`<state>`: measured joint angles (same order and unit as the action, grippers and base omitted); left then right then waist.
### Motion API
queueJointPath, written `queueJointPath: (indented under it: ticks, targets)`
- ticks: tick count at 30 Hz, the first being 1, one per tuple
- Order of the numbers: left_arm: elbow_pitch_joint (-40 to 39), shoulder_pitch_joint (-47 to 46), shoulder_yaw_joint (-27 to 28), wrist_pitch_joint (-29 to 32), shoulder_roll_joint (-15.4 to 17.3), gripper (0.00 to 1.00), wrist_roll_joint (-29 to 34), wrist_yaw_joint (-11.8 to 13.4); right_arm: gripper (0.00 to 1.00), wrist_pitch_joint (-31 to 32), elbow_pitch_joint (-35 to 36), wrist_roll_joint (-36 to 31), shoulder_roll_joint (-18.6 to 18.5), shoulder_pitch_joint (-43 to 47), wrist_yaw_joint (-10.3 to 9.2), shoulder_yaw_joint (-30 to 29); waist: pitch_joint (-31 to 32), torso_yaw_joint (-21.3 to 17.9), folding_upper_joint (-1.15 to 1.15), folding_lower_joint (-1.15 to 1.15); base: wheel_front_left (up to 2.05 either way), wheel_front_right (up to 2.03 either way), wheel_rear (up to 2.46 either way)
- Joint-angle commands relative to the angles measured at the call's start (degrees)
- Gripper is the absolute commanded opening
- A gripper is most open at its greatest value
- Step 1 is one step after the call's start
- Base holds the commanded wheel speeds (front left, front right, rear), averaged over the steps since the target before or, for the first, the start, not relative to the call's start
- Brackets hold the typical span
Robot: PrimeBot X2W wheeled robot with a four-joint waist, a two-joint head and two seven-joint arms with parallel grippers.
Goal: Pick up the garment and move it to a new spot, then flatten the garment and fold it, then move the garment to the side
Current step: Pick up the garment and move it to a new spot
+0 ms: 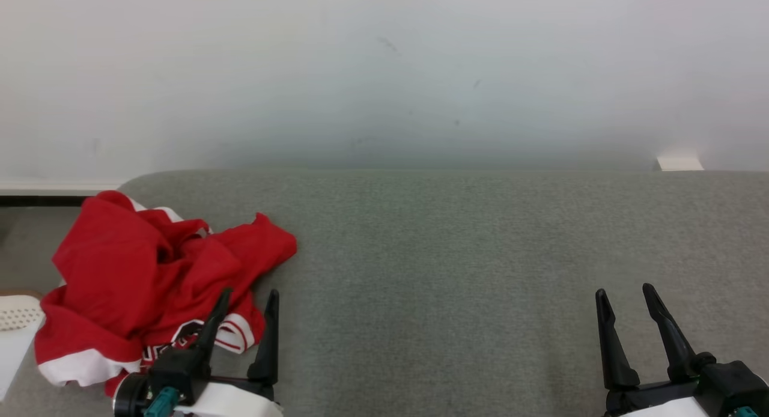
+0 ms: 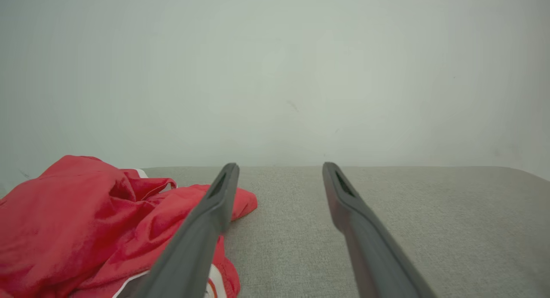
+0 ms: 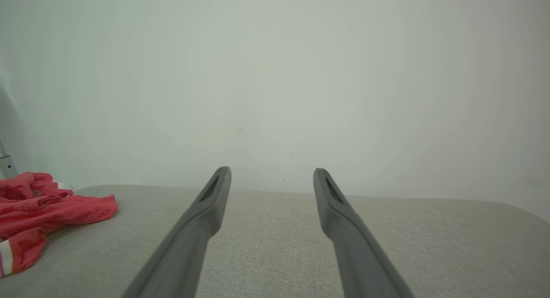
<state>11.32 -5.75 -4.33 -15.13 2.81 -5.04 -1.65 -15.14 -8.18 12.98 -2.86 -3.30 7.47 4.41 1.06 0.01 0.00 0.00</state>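
Note:
The garment (image 1: 150, 279) is a red jersey with white trim, lying crumpled at the left end of a grey padded surface (image 1: 456, 255). My left gripper (image 1: 249, 297) stands open at the lower left, its left finger over the garment's right edge, nothing between its fingers. In the left wrist view the garment (image 2: 86, 220) lies left of the open left gripper (image 2: 279, 167). My right gripper (image 1: 625, 294) is open at the lower right, far from the cloth. The right wrist view has the garment (image 3: 43, 212) at far left, with the open right gripper (image 3: 270, 171) above bare fabric.
A pale wall (image 1: 384, 74) rises directly behind the padded surface. A white perforated object (image 1: 18, 312) sits at the left edge beside the garment. A small white block (image 1: 679, 163) shows at the back right.

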Motion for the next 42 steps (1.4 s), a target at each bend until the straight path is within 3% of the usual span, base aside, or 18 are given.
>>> queueJointPath:
  ticks: [1, 29, 35, 42]
  targets:
    - [0.17, -0.61, 0.1, -0.04, 0.17, 1.0, -0.53, 0.11, 1.0, 0.0, -0.06, 0.31, -0.05, 0.56, 0.04, 0.15, -0.2, 1.33, 0.0, 0.0, 0.0, 0.0, 0.0]
    - [2.22, -1.43, 2.13, -0.04, 0.16, 1.0, -3.16, 1.36, 1.0, 0.01, -0.69, 3.46, -0.07, -0.47, 0.03, 5.91, -2.03, 20.85, 0.0, 0.0, 0.0, 0.0, 0.0]
    - [2.65, -1.37, 2.44, -0.04, 0.16, 1.0, -2.77, 1.08, 1.0, 0.01, -0.94, 3.7, -0.08, -0.88, 0.03, 6.87, -1.99, 22.59, 0.0, 0.0, 0.0, 0.0, 0.0]
    - [3.15, -2.89, 3.37, -0.04, 0.16, 1.0, -2.84, 0.96, 1.0, 0.02, -1.14, 3.76, -0.08, -0.91, 0.03, 7.07, -1.83, 21.96, 0.0, 0.0, 0.0, 0.0, 0.0]
